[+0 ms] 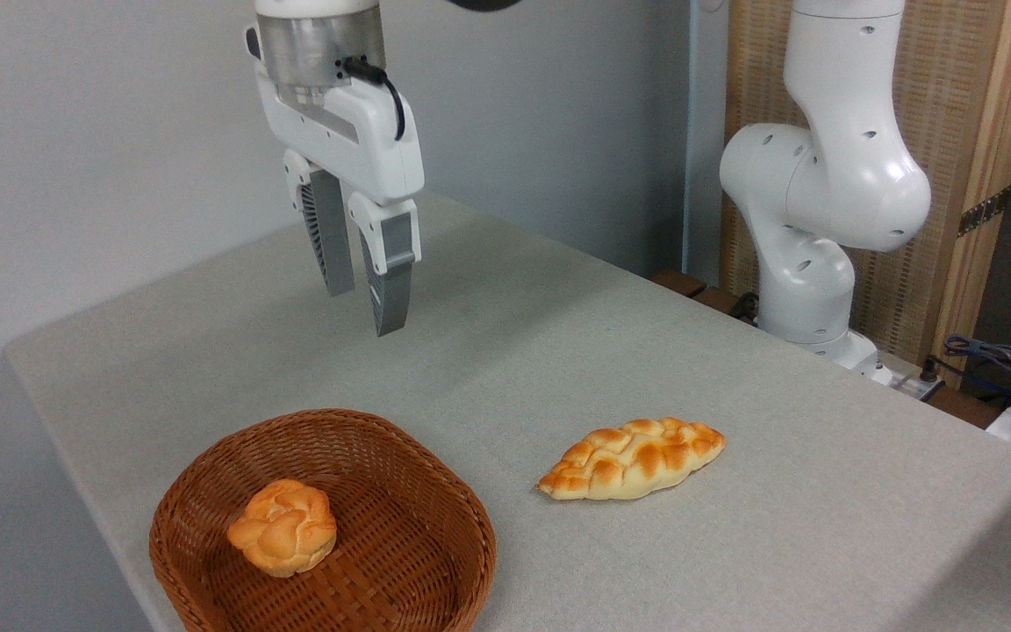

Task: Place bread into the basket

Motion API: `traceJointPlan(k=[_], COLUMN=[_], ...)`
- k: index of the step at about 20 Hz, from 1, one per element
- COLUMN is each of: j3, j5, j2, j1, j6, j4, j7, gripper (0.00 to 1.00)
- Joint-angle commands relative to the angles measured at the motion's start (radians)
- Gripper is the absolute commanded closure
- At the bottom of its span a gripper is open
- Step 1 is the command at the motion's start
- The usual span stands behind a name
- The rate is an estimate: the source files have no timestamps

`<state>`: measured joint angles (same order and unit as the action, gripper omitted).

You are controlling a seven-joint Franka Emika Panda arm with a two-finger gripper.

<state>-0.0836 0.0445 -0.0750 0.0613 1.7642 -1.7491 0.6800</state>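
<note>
The bread [283, 527], a small round golden bun with a knotted top, lies inside the brown wicker basket [435, 491] at the front left of the table. My gripper [363, 309] hangs well above the table, behind the basket and clear of it. Its two grey fingers are apart and hold nothing.
A longer, flat braided loaf [633, 457] lies on the grey table [734, 369] to the right of the basket. The arm's white base [813, 202] stands at the table's far right edge, with cables [1006, 360] beside it. The table's left edge runs close to the basket.
</note>
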Motion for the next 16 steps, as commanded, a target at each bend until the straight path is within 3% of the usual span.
traceJointPlan(k=[1, 7, 9, 16], j3=[0.007, 0.079, 0.103, 0.11], j5=[-0.008, 0.003, 0.029, 0.023], j2=[0.05, 0.05, 0.052, 0.055], j1=[-0.005, 0.009, 0.011, 0.012], j6=[-0.052, -0.081, -0.081, -0.123], j4=[0.083, 0.108, 0.115, 0.118], j7=[-0.005, 0.003, 0.003, 0.016], gripper=[0.0, 0.0, 0.0, 0.0])
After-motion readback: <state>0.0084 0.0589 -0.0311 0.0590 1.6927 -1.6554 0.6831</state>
